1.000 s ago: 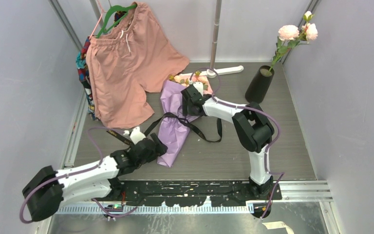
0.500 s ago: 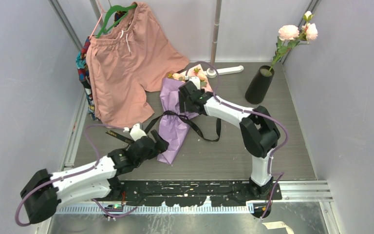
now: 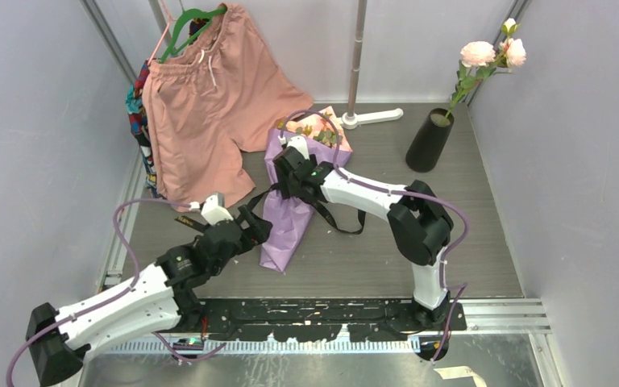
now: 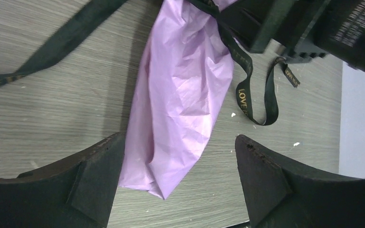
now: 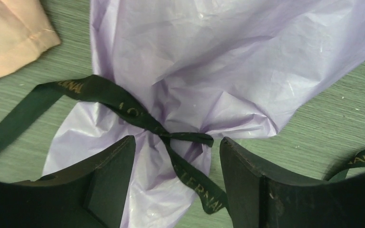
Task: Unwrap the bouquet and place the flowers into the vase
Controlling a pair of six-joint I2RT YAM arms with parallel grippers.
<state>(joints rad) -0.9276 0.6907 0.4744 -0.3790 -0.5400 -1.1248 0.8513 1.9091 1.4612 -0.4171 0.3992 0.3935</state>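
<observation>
Nearest the arm bases, the left gripper (image 3: pixel 251 228) is held low over the grey wood-grain table (image 3: pixel 467 242), just beside the near, pointed end of the bouquet (image 3: pixel 288 222), a crumpled cone of lilac-purple paper lying on its side. In the left wrist view its jaws are seen spread wide, with the paper tip (image 4: pixel 171 156) lying between the two black fingers (image 4: pixel 95 175); whether either finger touches the paper cannot be told. Further along the bouquet, at its tied waist, the right gripper (image 3: pixel 287 174) is lowered from above. Its jaws are likewise parted, one finger (image 5: pixel 109 171) on each side of the knot of the black ribbon (image 5: pixel 123 105) printed with gold lettering, and nothing is pinched between them. Loose ends of the ribbon are trailed over the table to both sides of the bouquet. At the bouquet's far, open mouth, where the pink inner paper is turned out, the small peach-pink flowers (image 3: pixel 316 129) with green leaves are seen poking out. Beyond and to the left of the bouquet, salmon-pink fabric shorts (image 3: pixel 209 113) are hung from a green hanger, their hem resting near the bouquet's waist. Well apart to the far right of the bouquet, the tall matte black vase (image 3: pixel 429 141) is stood upright, with two paler pink blooms (image 3: pixel 478 54) on a leafy stem rising from it.
</observation>
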